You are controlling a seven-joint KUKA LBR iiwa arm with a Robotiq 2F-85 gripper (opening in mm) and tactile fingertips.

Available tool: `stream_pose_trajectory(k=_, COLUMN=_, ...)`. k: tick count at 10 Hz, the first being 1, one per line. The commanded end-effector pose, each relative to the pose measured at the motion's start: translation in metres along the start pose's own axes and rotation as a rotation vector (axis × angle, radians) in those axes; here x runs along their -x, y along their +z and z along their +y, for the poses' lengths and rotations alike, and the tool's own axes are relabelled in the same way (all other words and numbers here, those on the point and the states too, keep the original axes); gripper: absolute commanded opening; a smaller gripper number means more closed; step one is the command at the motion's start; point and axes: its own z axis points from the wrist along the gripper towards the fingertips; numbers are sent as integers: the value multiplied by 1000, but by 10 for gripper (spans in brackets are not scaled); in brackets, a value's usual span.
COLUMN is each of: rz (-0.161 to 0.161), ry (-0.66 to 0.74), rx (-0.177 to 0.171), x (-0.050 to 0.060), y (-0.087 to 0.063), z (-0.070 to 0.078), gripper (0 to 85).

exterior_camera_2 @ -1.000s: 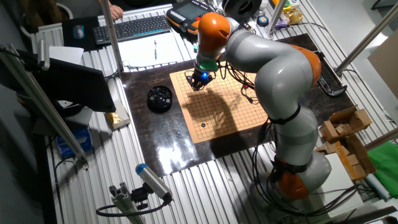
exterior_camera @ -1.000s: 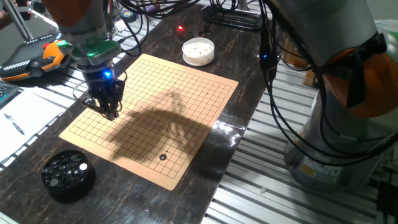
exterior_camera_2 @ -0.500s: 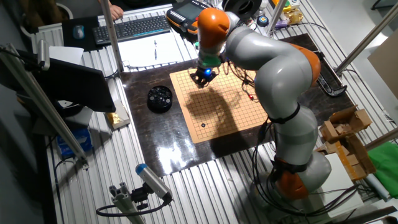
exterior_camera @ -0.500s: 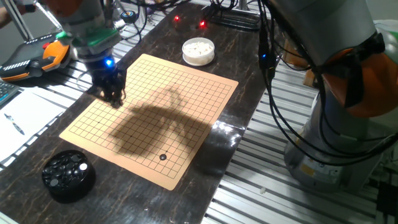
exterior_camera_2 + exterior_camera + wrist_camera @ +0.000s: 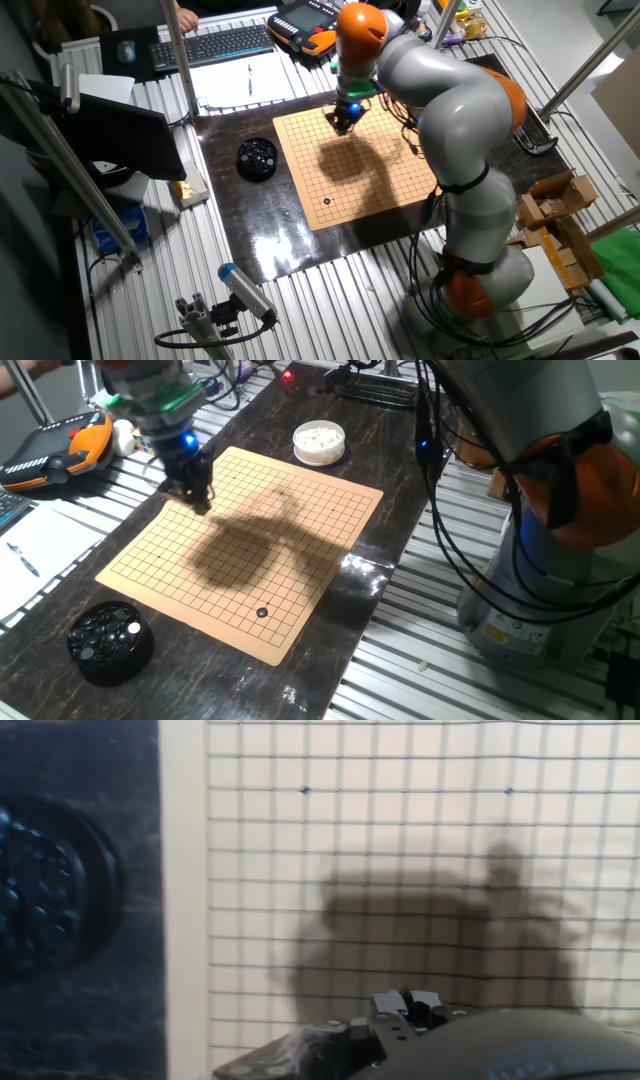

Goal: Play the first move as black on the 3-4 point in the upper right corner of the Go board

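Black bowl (image 5: 110, 642): dark round pot of black stones, on the bench (image 5: 370, 595) just off the board's near-left corner in one fixed view; in the other fixed view (image 5: 256, 158) just left of the board; in the hand view a blurred dark round shape (image 5: 45, 890) left of the board's edge.

End effector (image 5: 197, 495): hangs over the board's far-left edge in one fixed view, fingers pointing down, blue light just above them; in the other fixed view (image 5: 342, 122) over the board's far edge. Fingers look close together, but spread or pressed cannot tell; whether a stone sits between them cannot tell.

Board (image 5: 300, 520): pale wood with a black grid, flat on the bench; arm's shadow across its middle. In the hand view (image 5: 400, 840) grid lines and two small star dots visible, shadow over the lower half.

Black stone (image 5: 262, 613): single stone on the board, near the near-right corner in one fixed view, a few lines in from each edge, well apart from the end effector; in the other fixed view (image 5: 326, 201) near the board's near-left corner. Exact crossing too small to count.

White bowl (image 5: 319, 442): round white dish of white stones, on the bench just beyond the board's far edge.

Arm (image 5: 450, 110): grey and orange, arching over the board from its right.
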Motion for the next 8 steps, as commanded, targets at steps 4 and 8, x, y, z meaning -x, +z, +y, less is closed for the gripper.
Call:
stream_pose_trajectory(k=4, rz=0, ry=-21, rx=-27, x=-20, y=-9, z=-137, gripper=17)
stream_pose_trajectory(k=8, rz=1, ry=-71, rx=-49, x=-37, y=-16, z=-171, gripper=17)
